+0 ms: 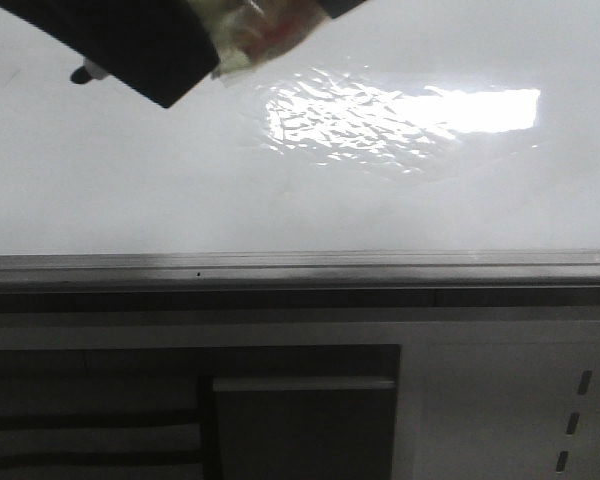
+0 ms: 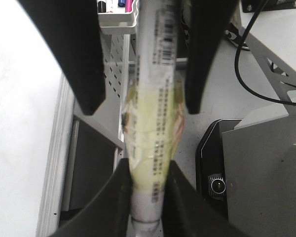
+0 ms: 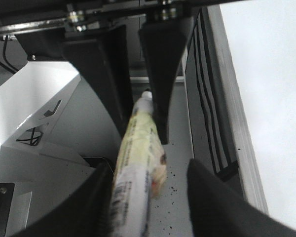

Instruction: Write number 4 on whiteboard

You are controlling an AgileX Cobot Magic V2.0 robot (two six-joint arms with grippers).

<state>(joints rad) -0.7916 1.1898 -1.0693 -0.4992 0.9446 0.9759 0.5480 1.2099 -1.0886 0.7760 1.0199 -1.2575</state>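
The whiteboard point(image 1: 300, 190) fills the upper front view, its grey edge rail point(image 1: 300, 268) running above a white cabinet point(image 1: 500, 400). No drawn 4 is discernible on it. The left gripper point(image 2: 147, 197) holds a tape-wrapped marker point(image 2: 150, 138), fingers point(image 2: 116, 202) closed against it. The right gripper point(image 3: 148, 197) is around the same marker point(image 3: 138, 163) but doesn't hold it yet; its fingers point(image 3: 214, 202) appear spread.

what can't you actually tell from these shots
- Any number 4: the front view shows no stroke on the whiteboard; glare whites out part of it.
- Marker's full length: its tip shows past the left hand; the front view cuts the marker off at the upper edge.
- Right hand: one finger touches the taped marker, a gap shows beside the other, so it has no grip yet; whether it will hold is unclear.
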